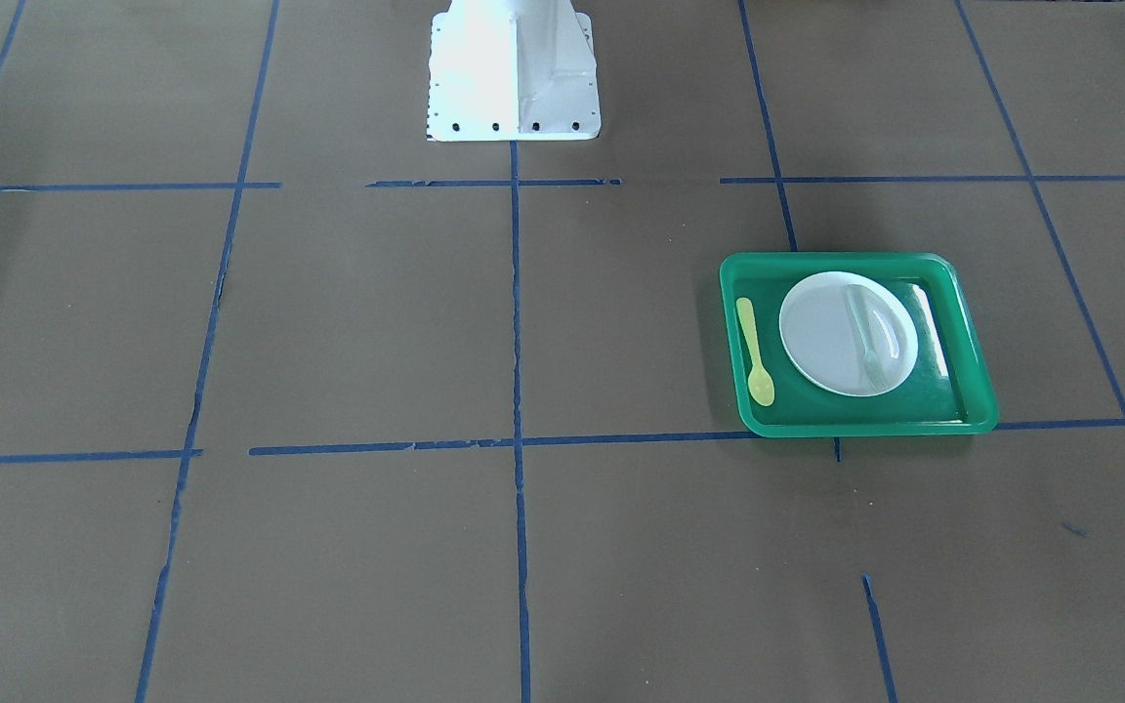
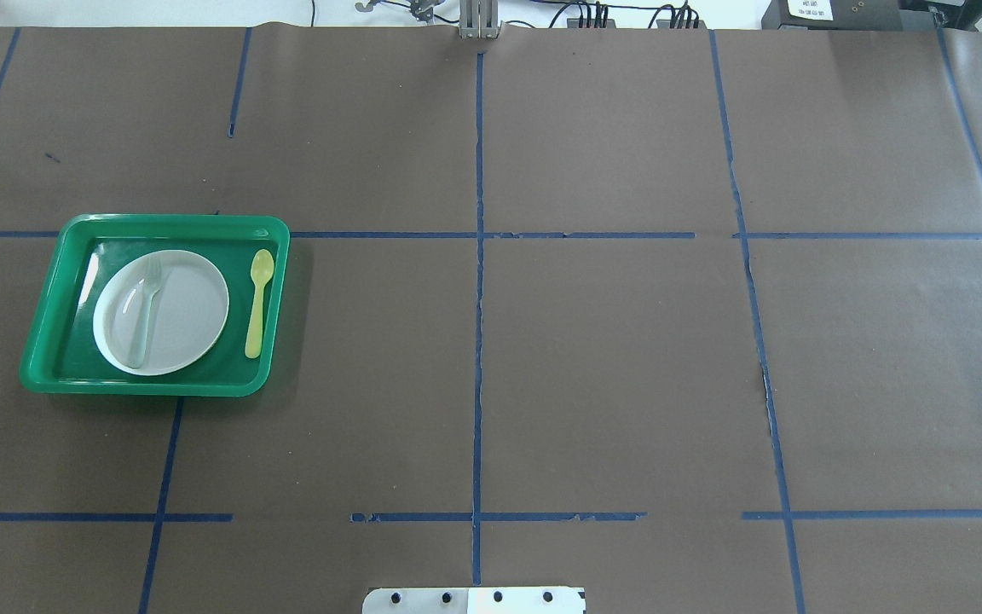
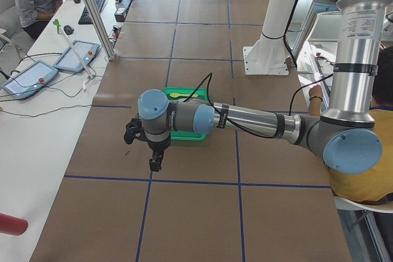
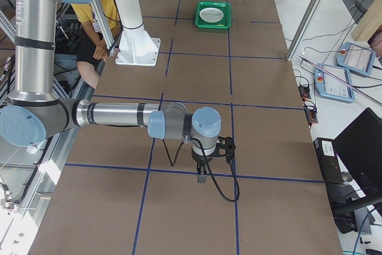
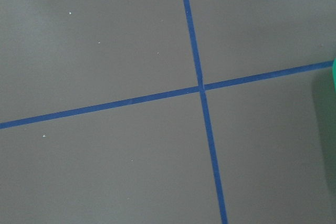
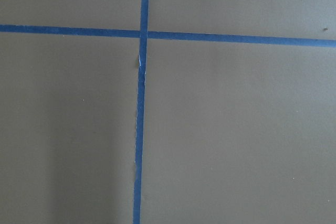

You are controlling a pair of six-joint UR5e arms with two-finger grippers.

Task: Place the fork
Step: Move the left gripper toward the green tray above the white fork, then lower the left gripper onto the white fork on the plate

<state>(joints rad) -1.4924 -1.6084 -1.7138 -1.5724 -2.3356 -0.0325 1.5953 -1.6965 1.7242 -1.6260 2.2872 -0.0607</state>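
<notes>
Overhead view: fork (image 2: 144,311) lies flat on the white plate (image 2: 193,315), on its 9 o'clock half, tines toward 12 o'clock; plate sits in the green tray (image 2: 141,385), with the yellow spoon (image 2: 257,303) just beside the plate at 3 o'clock. Left gripper (image 3: 155,164) hangs over bare table near the tray, and right gripper (image 4: 202,177) is well apart from it. Jaw state of either: cannot tell from the side views.

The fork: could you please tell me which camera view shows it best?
The overhead exterior view: the fork lies on the plate, tines plainly outlined. The front-facing view shows it fainter. In the exterior right view the tray is too small; in exterior left the left arm hides it; wrist views miss it.
</notes>
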